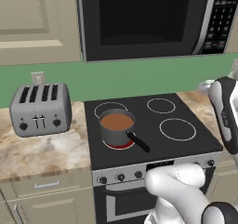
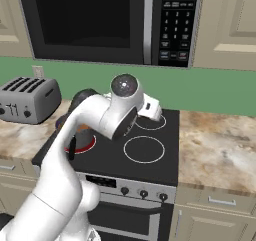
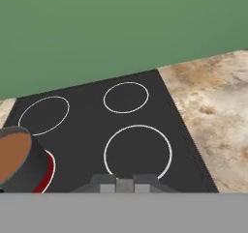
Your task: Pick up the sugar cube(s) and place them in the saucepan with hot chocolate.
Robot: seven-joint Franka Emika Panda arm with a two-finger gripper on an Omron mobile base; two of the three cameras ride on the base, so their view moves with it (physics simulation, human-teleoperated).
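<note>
Apparently the jaws are hovering over the stove (image 3: 87, 125), gripping a small sugar cube, the saucepan (image 3: 22, 167) of hot chocolate (image 3: 12, 157) sitting off to their left.

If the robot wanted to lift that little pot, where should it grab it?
Best by the black stick handle of the saucepan. It juts straight out toward the stove's front edge, clear of the pot wall and the hot chocolate. I would bring the pincer down from above and close across the handle's narrow width. The pot sits on a red-glowing burner, so the round wall is probably a worse choice.
</note>
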